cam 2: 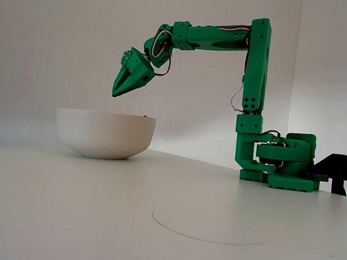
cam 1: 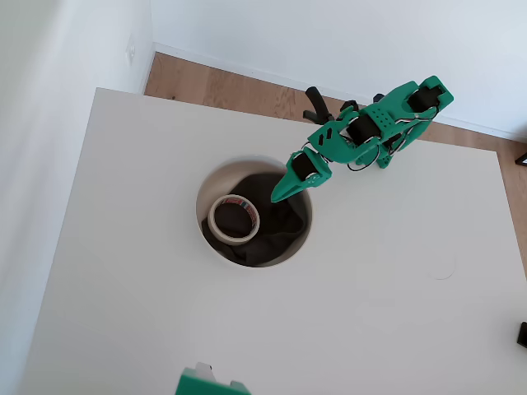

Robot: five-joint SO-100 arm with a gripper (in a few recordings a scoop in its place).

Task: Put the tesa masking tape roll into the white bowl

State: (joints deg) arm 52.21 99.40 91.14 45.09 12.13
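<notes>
Tape [cam 1: 234, 219] lies flat inside the bowl [cam 1: 216, 248], on the dark grey cloth [cam 1: 276, 216], towards the bowl's left side in the overhead view, its red-and-blue inner label facing up. From the fixed view the roll is hidden behind the bowl's wall [cam 2: 105, 134].

On the white worktop [cam 1: 370, 304], the bowl stands left of centre in the overhead view. In the fixed view a faint circle [cam 2: 210, 227] is marked on the worktop nearer the camera, right of the bowl.

Above the bowl's right rim hangs the green gripper [cam 1: 278, 196], tip pointing down and left, clear of the tape and holding nothing. Its fingers meet in a closed point in both views [cam 2: 115, 92].

Farther right, the arm's base [cam 2: 282, 163] sits at the worktop's far edge, with wooden floor [cam 1: 239, 86] and white wall beyond.
</notes>
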